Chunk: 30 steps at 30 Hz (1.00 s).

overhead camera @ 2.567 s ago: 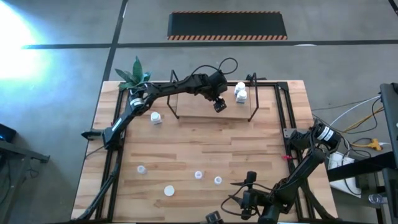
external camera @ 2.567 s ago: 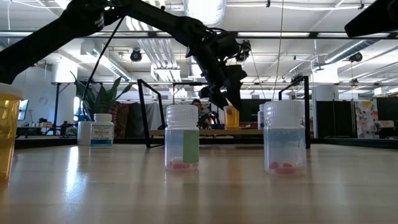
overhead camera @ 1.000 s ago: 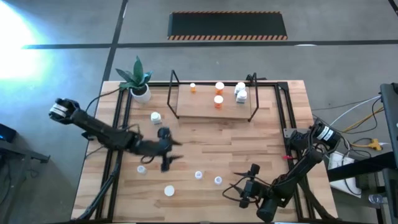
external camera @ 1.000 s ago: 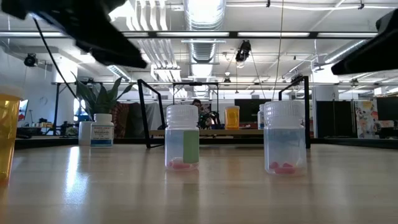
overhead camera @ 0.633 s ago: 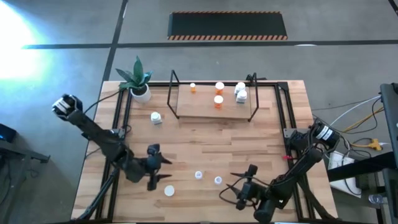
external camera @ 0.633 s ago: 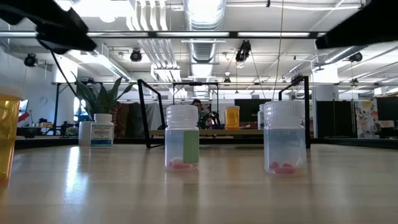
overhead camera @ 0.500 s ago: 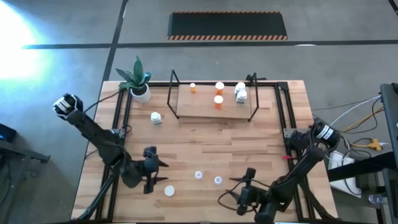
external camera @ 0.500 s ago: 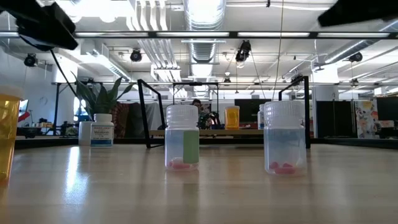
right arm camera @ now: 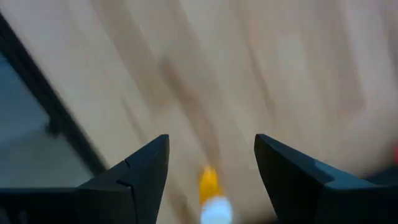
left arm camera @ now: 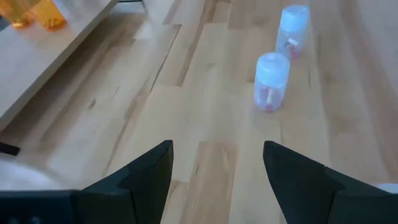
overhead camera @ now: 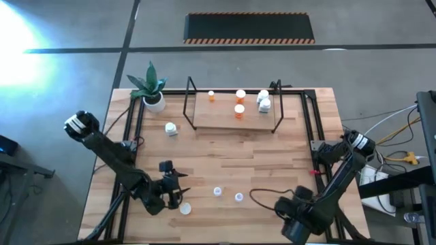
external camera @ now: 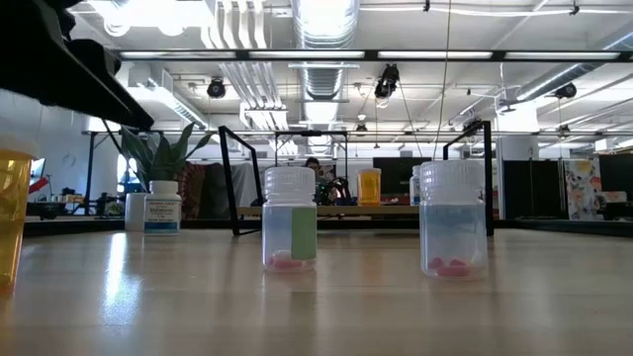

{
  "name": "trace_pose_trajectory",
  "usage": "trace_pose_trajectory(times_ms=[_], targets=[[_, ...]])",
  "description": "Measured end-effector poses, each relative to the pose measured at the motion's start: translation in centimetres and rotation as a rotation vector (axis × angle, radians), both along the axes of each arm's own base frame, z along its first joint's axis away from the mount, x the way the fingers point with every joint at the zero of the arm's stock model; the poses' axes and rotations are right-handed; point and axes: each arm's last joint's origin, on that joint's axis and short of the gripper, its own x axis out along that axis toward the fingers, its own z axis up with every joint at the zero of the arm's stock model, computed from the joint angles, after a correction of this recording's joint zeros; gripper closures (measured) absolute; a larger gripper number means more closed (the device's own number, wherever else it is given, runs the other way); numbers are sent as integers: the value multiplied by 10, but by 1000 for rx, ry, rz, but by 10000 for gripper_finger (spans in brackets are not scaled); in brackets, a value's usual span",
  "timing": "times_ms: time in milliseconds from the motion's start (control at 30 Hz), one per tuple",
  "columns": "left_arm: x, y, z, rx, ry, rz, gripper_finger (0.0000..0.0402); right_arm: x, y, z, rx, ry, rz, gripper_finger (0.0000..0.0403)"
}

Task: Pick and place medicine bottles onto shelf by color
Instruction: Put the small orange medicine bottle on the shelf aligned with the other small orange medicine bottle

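Note:
The shelf [overhead camera: 225,116] stands at the table's far side and bears three orange medicine bottles [overhead camera: 239,111] and white ones [overhead camera: 263,103]. Two clear bluish bottles [overhead camera: 217,192] [overhead camera: 238,197] stand upright near the front edge. They show ahead of my left gripper [left arm camera: 217,146], which hangs open and empty over the front left [overhead camera: 177,190]. A white-capped bottle [overhead camera: 185,208] stands right beside it. My right gripper [right arm camera: 211,140] points down, open. Below it, apart from its fingers, an orange bottle [right arm camera: 210,193] shows blurred on the table.
A white bottle [overhead camera: 170,128] stands left of the shelf, and a potted plant [overhead camera: 151,92] at the far left corner. Black rails [overhead camera: 129,136] run along both table sides. In the low view an orange bottle [external camera: 12,218] stands close at the left.
My left gripper has swung from the table's middle toward the near left, staying open. My right gripper has tipped from pointing level toward the left to pointing down, near the front right. No bottle has moved.

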Motion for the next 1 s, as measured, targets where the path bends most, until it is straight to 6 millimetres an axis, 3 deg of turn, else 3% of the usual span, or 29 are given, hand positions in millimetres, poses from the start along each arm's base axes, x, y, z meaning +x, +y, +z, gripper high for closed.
trace_pose_trajectory(times_ms=[233,600,1000], targets=[[4,-4,-16,43,40,1,169,-20,10,-5,71,152,-60,177],[4,-3,-13,32,29,3,169,-58,23,-24,28,194,-98,177],[4,-3,-13,32,28,3,169,-63,18,-50,31,190,-29,179]])
